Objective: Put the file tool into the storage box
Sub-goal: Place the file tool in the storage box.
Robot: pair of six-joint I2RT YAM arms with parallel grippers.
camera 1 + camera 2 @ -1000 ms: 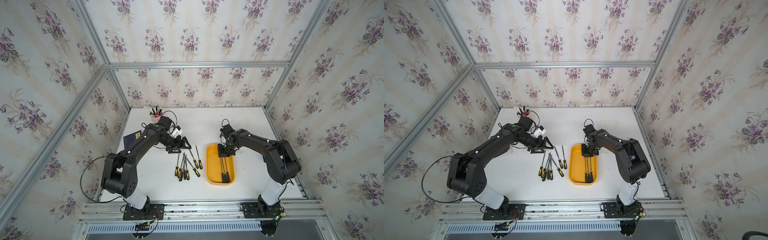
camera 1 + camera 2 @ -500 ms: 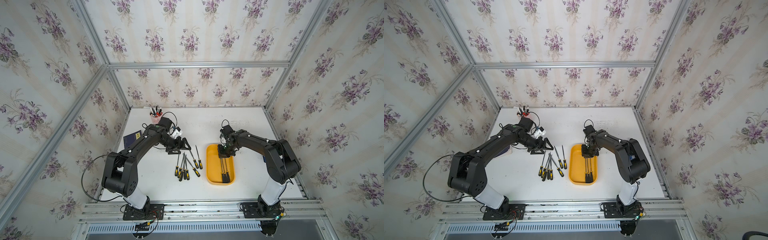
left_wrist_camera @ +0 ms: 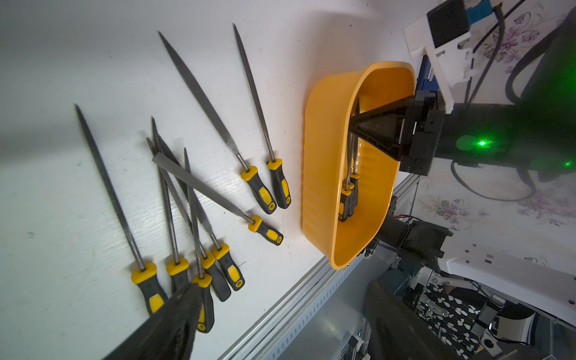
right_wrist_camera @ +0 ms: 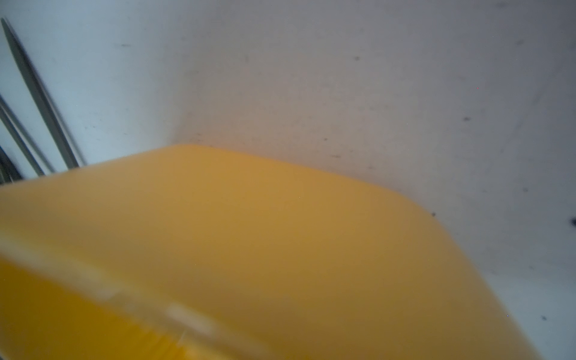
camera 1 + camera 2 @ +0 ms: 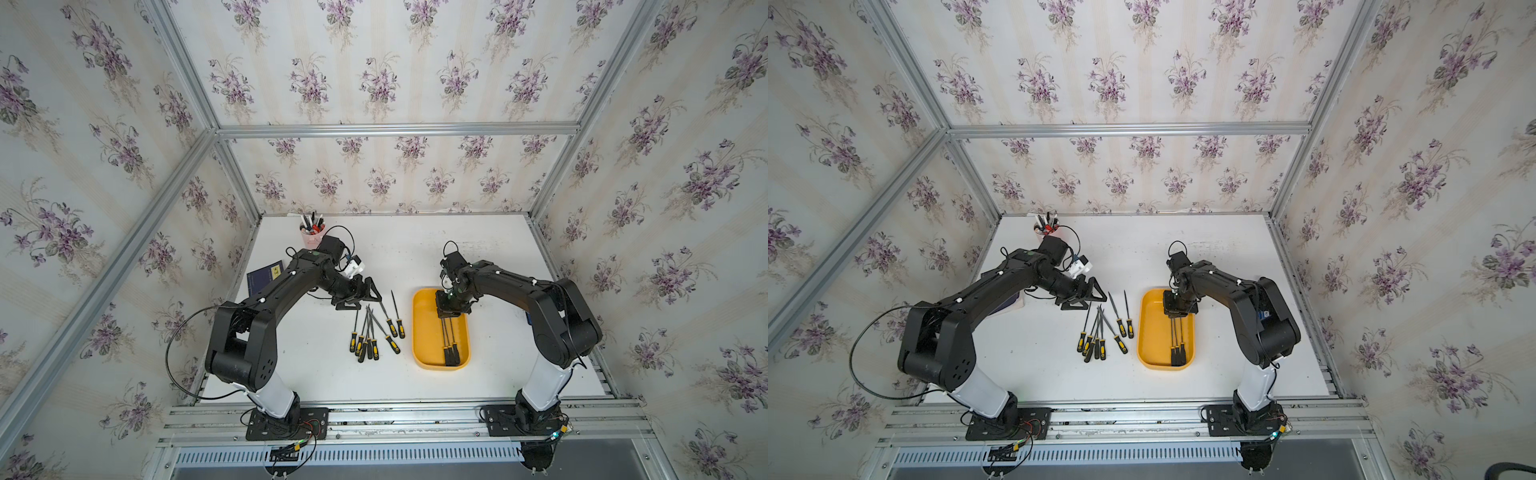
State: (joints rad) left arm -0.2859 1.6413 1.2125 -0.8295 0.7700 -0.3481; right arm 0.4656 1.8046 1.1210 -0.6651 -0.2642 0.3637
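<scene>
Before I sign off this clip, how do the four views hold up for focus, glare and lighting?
In both top views, sharp and evenly lit, no glare on the table; in the left wrist view, the loose files are crisp, the left gripper fingers blur up close, a green light flares; in the right wrist view, the storage box is out of focus.

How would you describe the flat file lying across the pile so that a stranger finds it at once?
Start at the orange-yellow storage box on the white table; a cluster of yellow-handled files lies beside it. The flat file lies slantwise over the slim ones, handle end toward the box; only its blade is flat and square-ended.
</scene>
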